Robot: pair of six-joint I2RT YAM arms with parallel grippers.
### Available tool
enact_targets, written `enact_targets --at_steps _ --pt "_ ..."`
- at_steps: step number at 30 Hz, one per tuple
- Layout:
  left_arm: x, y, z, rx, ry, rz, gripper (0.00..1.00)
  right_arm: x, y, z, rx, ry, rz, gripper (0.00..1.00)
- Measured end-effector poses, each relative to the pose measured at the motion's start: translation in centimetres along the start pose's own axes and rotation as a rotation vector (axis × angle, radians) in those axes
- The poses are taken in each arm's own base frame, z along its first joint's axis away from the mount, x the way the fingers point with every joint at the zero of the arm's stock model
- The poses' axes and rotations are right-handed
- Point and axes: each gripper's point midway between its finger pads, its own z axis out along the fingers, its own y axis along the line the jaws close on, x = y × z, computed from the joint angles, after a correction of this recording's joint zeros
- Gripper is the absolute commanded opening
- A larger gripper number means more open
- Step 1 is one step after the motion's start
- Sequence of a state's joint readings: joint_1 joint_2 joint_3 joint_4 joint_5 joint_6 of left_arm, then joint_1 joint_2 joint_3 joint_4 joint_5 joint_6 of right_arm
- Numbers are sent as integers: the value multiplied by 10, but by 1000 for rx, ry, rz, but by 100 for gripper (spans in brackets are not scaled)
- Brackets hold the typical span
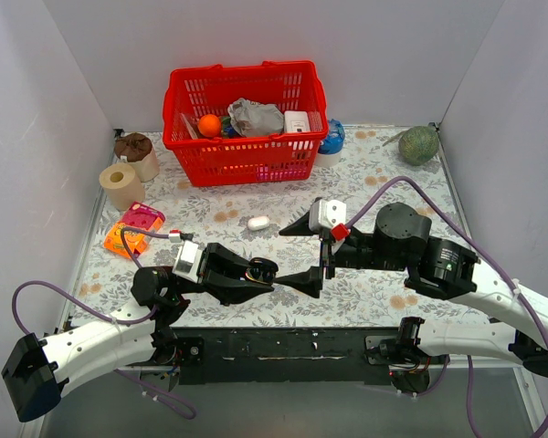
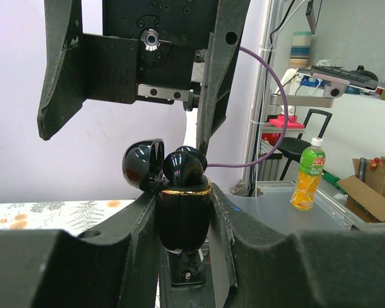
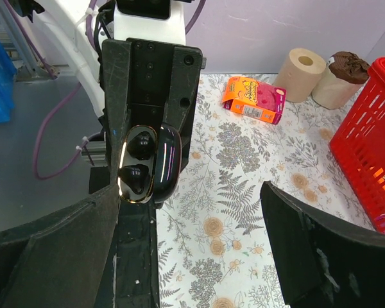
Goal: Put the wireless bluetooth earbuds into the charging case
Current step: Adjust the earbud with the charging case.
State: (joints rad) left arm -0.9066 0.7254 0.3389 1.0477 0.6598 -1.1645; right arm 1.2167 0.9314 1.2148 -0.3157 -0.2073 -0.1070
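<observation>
Top view, lower centre-left of frame: left gripper (image 1: 267,272) is clenched on the charging case (image 1: 263,269), lifted clear of the table (image 1: 365,182). Left wrist view, centre: the case body sits upright, pinched between the two fingers (image 2: 131,237), with the lid (image 2: 143,165) hinged open toward the left of the frame. Right wrist view, centre-left: looking into the open case, both earbuds (image 3: 140,142) show as dark rounded shapes, one in each well, upper and lower; they look seated, though the gloss makes it hard to tell whether they are fully down. Moving right in the top view, just right of the case: right gripper (image 1: 292,256) is released, jaws spread wide, holding nothing, one fingertip right up at the case and the other well away from it. The white pill-shaped case (image 1: 258,222) lies on the table above the two grippers, not involved. Judgement: insertion appears done or nearly so; the step in hand is checking seating and finishing. Next move likely calls for the right fingertip to press each bud lightly, or tip the lid over, while the left grip holds the case steady against that push.
</observation>
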Motion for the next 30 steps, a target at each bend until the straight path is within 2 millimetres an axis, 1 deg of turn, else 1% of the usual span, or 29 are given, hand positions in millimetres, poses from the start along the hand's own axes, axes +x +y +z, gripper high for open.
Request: enact_targets --at_steps 8,15,20,24,27,30 --pt "0 -1 0 2 0 -12 0 5 -2 6 5 15 10 97" --pt "-1 -2 0 4 -4 -16 0 3 -5 6 27 10 24 97" --pt "-1 -2 0 4 -4 -17 0 0 -6 7 29 -7 23 97" --pt "-2 -3 0 5 -6 -16 0 -3 -6 2 35 -21 19 97" --pt "-3 -3 0 5 -7 -14 0 -11 -6 -4 46 -49 11 97" --pt "-3 -3 0 4 -6 -15 0 -18 -7 -6 50 -79 4 98"
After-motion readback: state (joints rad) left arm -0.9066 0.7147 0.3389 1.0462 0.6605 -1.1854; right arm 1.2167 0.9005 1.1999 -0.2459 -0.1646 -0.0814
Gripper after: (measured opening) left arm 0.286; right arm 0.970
